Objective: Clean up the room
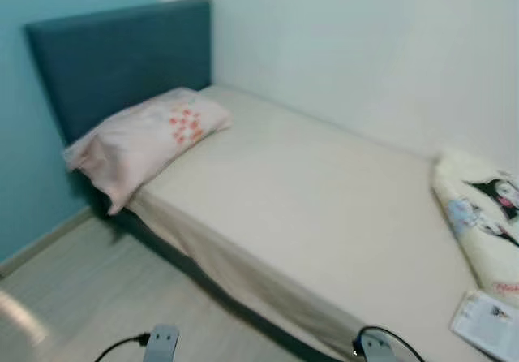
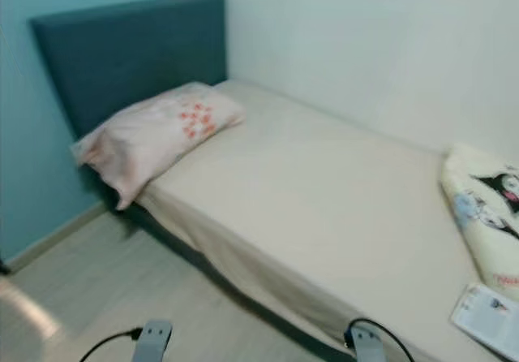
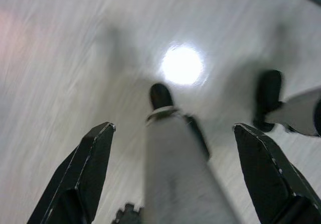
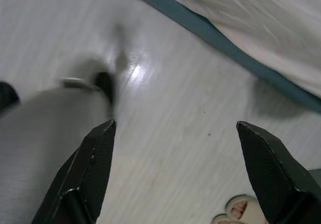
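Observation:
A single bed with a cream sheet stands along the white wall. A pink pillow with orange marks lies at its head, against the blue headboard. At the right end lie a folded cartoon-print blanket and a printed leaflet. Both arms hang low beside the bed, their silver ends at the bottom edge of the eye views. My left gripper is open over the pale floor, holding nothing. My right gripper is open too, above the floor near the bed's teal base.
Pale wood-look floor runs between the bed and the turquoise wall. My own grey leg and black foot are under the left gripper. A small pale and pink thing, perhaps a slipper, lies on the floor by the right gripper.

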`<state>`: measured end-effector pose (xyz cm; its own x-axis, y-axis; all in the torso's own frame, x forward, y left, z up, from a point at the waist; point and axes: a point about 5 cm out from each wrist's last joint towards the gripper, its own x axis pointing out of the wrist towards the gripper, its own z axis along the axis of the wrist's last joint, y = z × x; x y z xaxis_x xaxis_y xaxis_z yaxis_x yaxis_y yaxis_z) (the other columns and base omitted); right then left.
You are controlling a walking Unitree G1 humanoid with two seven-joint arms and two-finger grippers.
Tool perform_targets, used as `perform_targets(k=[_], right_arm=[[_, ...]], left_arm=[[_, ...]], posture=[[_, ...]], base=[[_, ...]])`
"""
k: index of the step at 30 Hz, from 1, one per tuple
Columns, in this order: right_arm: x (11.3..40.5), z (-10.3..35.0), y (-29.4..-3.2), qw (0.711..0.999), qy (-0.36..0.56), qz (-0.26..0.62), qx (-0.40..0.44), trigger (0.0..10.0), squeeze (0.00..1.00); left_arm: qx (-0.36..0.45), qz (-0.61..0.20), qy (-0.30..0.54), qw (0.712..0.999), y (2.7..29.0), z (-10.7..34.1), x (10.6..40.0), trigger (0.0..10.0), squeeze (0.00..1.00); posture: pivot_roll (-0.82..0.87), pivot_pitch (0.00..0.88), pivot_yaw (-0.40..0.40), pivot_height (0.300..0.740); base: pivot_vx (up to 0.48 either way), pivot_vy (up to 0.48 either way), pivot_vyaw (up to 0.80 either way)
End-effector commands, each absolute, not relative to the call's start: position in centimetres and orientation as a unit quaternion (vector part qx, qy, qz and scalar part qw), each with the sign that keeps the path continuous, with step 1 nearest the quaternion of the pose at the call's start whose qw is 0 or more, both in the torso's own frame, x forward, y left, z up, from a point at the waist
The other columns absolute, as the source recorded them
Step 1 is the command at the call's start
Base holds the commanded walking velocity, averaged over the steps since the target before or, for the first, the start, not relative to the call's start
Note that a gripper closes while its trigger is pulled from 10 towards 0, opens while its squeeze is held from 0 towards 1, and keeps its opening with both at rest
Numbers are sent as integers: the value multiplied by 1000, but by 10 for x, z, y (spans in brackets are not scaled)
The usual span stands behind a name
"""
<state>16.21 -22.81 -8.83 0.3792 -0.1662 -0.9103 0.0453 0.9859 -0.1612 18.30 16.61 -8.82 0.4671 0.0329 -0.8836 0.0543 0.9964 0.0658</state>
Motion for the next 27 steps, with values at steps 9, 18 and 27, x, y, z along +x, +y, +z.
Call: perform_targets(k=[9, 18, 27], right_arm=[[159, -88, -235, 825, 558, -68, -59, 10000, 0], [159, -87, -238, 827, 554, -71, -63, 10000, 0], [164, -85, -237, 835, 543, -78, -46, 10000, 0]], left_arm=[[44, -16, 522, 852, 160, -90, 179, 10000, 0], [46, -18, 521, 852, 159, -90, 179, 10000, 0], [48, -18, 521, 852, 160, -91, 179, 10000, 0]], posture=[[-33, 0, -69, 740], [-34, 0, -70, 740], [-43, 0, -64, 740]], base=[[0, -480, -777], [0, -480, -775], [0, -480, 0]])
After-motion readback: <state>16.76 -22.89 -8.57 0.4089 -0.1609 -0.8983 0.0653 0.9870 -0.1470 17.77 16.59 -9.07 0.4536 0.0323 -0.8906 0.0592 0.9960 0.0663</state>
